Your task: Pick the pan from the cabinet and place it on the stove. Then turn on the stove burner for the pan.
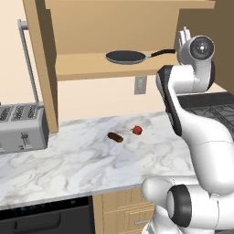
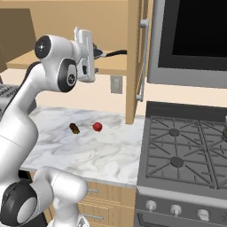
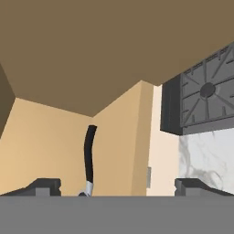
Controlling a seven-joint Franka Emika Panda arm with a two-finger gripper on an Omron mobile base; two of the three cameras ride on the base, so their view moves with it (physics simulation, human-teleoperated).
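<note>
The pan (image 1: 125,56) sits on the shelf inside the open cabinet (image 1: 109,68), handle pointing toward the stove (image 2: 186,150). The gripper (image 3: 118,185) is raised near the handle's end, fingers spread wide, gripping nothing. No readable writing shows anywhere.

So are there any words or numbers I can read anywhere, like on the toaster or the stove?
None can be read.
The toaster: small dark marks on its front, too blurred to read.
The stove: plain knobs, no marks visible.
The wall outlet: no writing.
</note>
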